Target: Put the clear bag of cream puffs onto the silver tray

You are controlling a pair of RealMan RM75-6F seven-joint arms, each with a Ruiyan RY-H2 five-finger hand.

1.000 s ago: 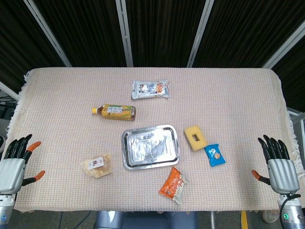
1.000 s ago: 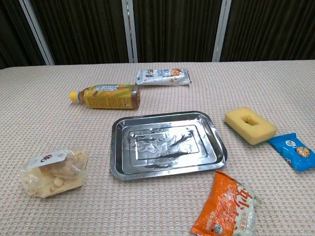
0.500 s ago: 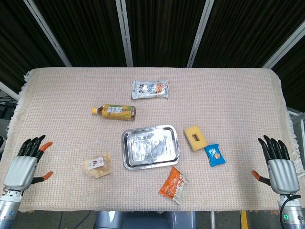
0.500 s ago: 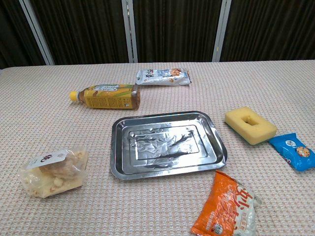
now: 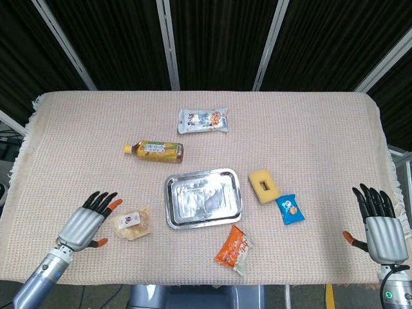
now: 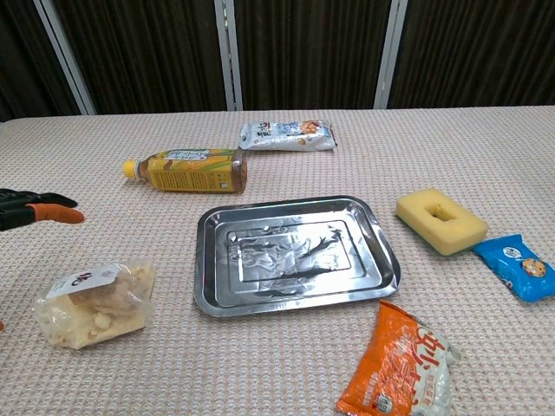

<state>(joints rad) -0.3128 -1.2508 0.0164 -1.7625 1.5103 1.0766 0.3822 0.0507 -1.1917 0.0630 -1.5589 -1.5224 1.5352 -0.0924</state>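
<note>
The clear bag of cream puffs lies on the cloth left of the silver tray, which is bare. My left hand hovers just left of the bag with fingers spread, holding nothing; only its fingertips show at the left edge of the chest view. At the table's front right corner my right hand is open with its fingers apart, far from the bag.
A tea bottle lies behind the tray, a white snack pack further back. A yellow sponge, a blue packet and an orange snack bag lie right of and in front of the tray.
My left hand has moved right and inward from the table's left edge to beside the cream puff bag. The right hand has barely shifted. The objects have not moved.
</note>
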